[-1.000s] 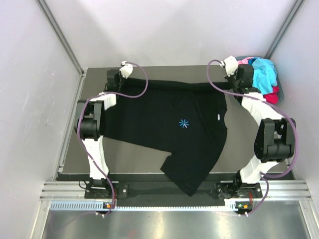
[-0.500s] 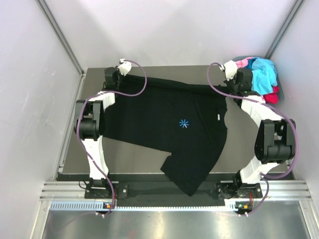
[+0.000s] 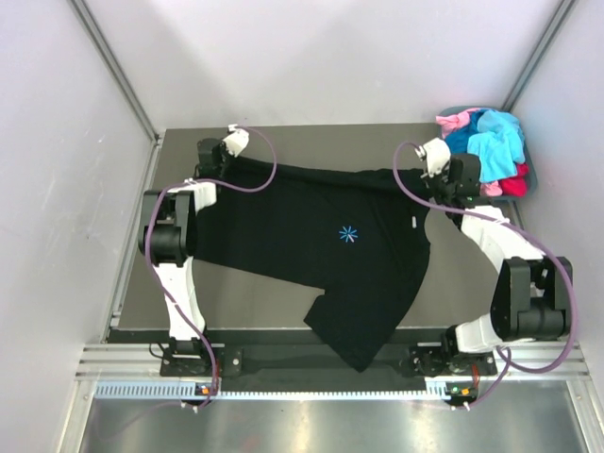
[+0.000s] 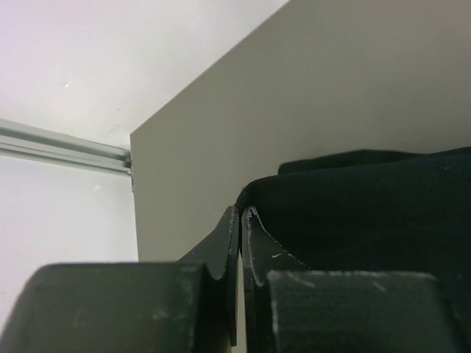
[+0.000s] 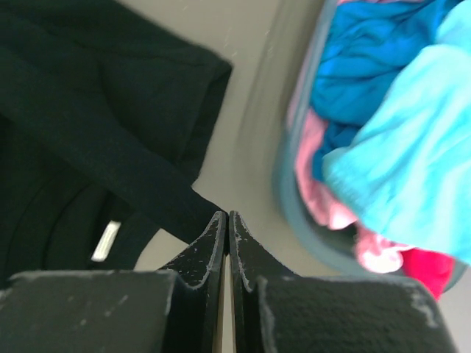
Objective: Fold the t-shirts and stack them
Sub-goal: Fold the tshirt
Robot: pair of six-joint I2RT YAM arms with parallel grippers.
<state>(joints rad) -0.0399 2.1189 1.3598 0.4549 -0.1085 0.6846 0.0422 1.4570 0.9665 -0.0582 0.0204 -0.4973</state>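
The grey surface (image 3: 321, 142) is carrying a black t-shirt (image 3: 311, 236), which is lying spread over its middle with the collar turned toward the right edge. The front of the shirt is facing up, and one sleeve is hanging over the near edge, between the two arm bases. The far edge of the shirt is stretching in a nearly straight line from the far left part of the surface across to the right, stopping short of the far right corner.

The left arm (image 3: 175, 236) is reaching along the left edge. The right arm (image 3: 514, 255) is bending in from the right edge. Each is ending at one end of that far shirt edge.

A basket (image 5: 287, 187) is sitting in the far right corner, just beside the right arm's wrist. It is holding a heap of other shirts. A turquoise t-shirt (image 3: 498, 142) is lying on top and a blue t-shirt (image 3: 464, 140) is showing beside it. A pink t-shirt (image 3: 453, 120) is spilling over the far rim, and a red t-shirt (image 3: 514, 181) is peeking out at the near side.

The left fingers (image 4: 224, 250) are pressing tightly together, pinching the black cloth at its far left corner. The right fingers (image 5: 210, 243) are likewise squeezing together, gripping a taut strip of the black cloth near the collar.

A small light-blue star-shaped logo (image 3: 348, 234) is showing on the chest, and a white label (image 3: 412, 221) is showing inside the collar.
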